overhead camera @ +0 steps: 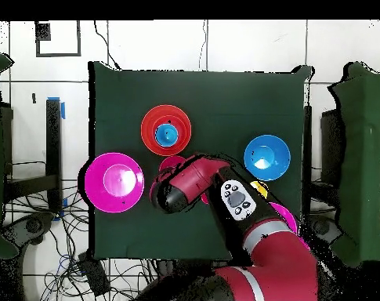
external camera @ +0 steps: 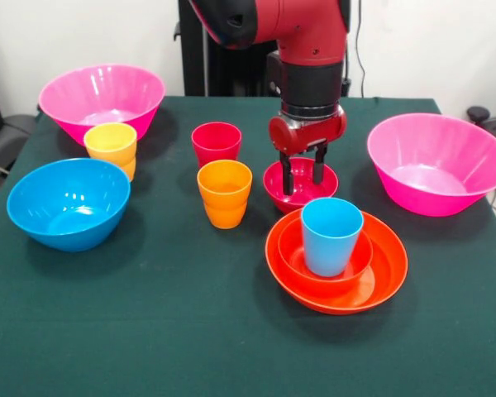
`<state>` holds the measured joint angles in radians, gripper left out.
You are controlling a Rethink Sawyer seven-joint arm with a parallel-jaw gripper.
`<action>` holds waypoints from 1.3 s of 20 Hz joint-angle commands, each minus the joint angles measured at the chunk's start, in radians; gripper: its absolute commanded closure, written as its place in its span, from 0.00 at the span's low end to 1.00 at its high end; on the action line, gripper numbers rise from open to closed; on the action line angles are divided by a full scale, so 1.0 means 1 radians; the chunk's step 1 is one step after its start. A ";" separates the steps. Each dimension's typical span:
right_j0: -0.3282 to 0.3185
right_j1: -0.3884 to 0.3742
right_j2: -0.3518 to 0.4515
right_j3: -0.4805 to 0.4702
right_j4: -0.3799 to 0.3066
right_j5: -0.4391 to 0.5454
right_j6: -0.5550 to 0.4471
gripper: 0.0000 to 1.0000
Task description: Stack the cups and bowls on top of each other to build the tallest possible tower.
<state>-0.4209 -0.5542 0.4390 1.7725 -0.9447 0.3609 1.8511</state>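
My gripper (external camera: pixel 303 175) is open and points straight down, its fingertips lowered into the mouth of the small crimson bowl (external camera: pixel 301 195) at mid-table. I cannot tell if they touch it. Just in front stands the blue cup (external camera: pixel 331 236), upright inside the small orange bowl (external camera: pixel 291 248), which is nested in the wide orange bowl (external camera: pixel 388 269). The red cup (external camera: pixel 217 143) and orange cup (external camera: pixel 224 192) stand to the left, and the yellow cup (external camera: pixel 111 147) further left. In the overhead view the arm hides the gripper; the blue cup (overhead camera: pixel 168 135) and a sliver of the crimson bowl (overhead camera: pixel 171 164) show.
A large pink bowl (external camera: pixel 102 99) sits at the far left and another (external camera: pixel 438 163) at the right. The blue bowl (external camera: pixel 69 203) is at the near left. In the overhead view the pink bowl (overhead camera: pixel 95 182) and blue bowl (overhead camera: pixel 267 157) flank the arm.
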 commanded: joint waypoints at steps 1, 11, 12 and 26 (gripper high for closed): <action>0.026 0.036 -0.029 -0.084 -0.025 -0.030 0.042 0.00; 0.012 0.040 -0.026 -0.079 -0.027 -0.038 0.021 1.00; 0.009 0.041 -0.025 -0.078 -0.029 -0.039 0.017 1.00; -0.116 0.044 0.060 -0.062 -0.026 -0.015 -0.109 1.00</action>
<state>-0.4973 -0.5485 0.4391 1.7602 -0.9445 0.3607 1.8511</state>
